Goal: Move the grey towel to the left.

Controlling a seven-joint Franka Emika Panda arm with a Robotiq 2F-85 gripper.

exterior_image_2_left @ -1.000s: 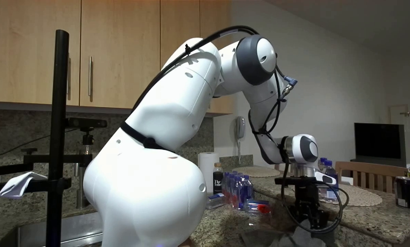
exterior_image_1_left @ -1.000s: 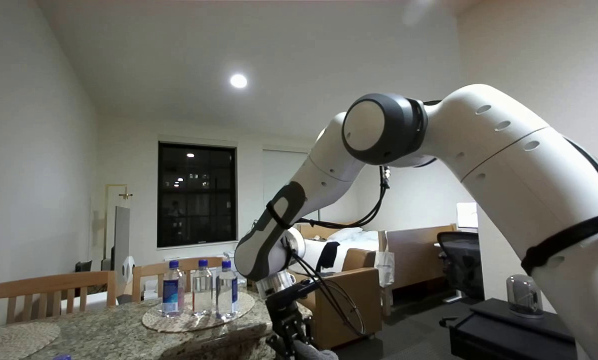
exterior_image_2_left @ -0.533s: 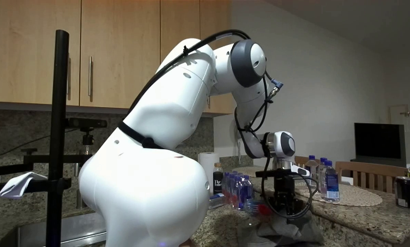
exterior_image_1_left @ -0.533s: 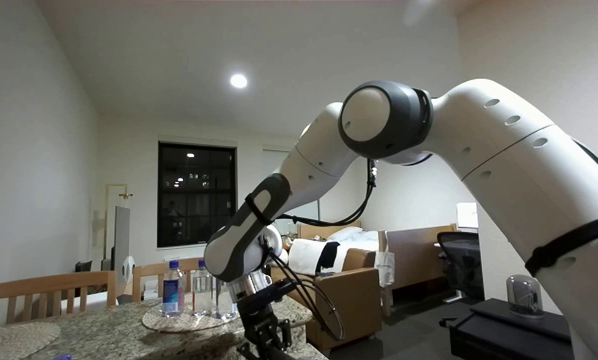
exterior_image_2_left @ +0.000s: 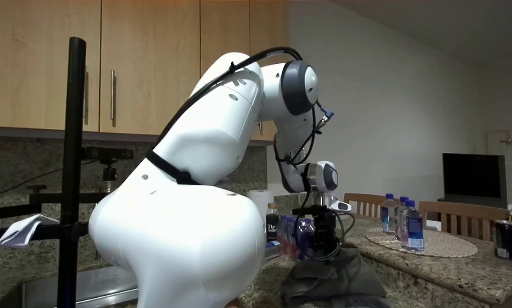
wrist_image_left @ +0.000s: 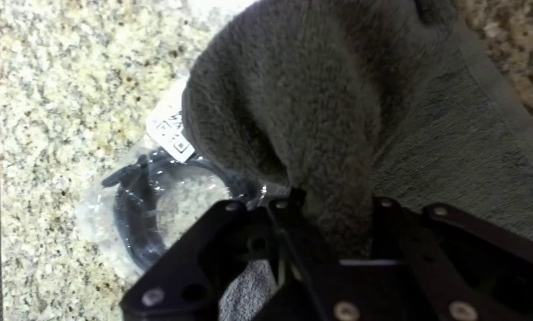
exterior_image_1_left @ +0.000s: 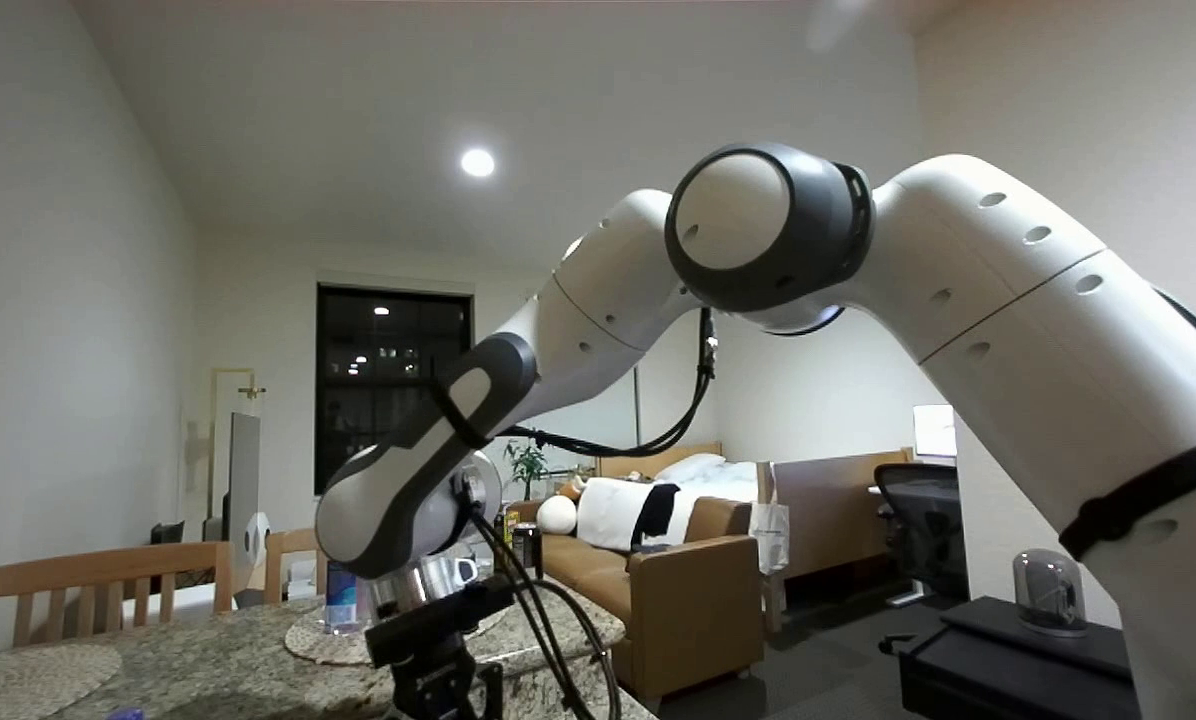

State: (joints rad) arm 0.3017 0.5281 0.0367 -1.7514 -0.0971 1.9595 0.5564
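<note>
The grey towel (exterior_image_2_left: 346, 278) lies crumpled and partly raised on the lower counter in an exterior view. In the wrist view the towel (wrist_image_left: 311, 89) bunches up into a thick fold between the fingers, with a flatter part spread to the right. My gripper (wrist_image_left: 338, 205) is shut on this fold, with a finger against each side. In an exterior view the gripper (exterior_image_2_left: 324, 250) points down at the top of the towel. In an exterior view the gripper (exterior_image_1_left: 448, 695) is cut off by the bottom edge, and the towel is out of sight there.
A clear bag with a dark coiled cable (wrist_image_left: 133, 223) lies beside the towel. Several bottles (exterior_image_2_left: 288, 235) stand behind the gripper. The raised counter (exterior_image_2_left: 453, 273) on the right bears a woven mat (exterior_image_2_left: 448, 246) with bottles and a black can (exterior_image_2_left: 507, 241). A sink (exterior_image_2_left: 80, 284) is at left.
My gripper has moved left in both exterior views, drawing the towel along with it. The arm's elbow has shifted left too. The bottles on the mat are uncovered in an exterior view.
</note>
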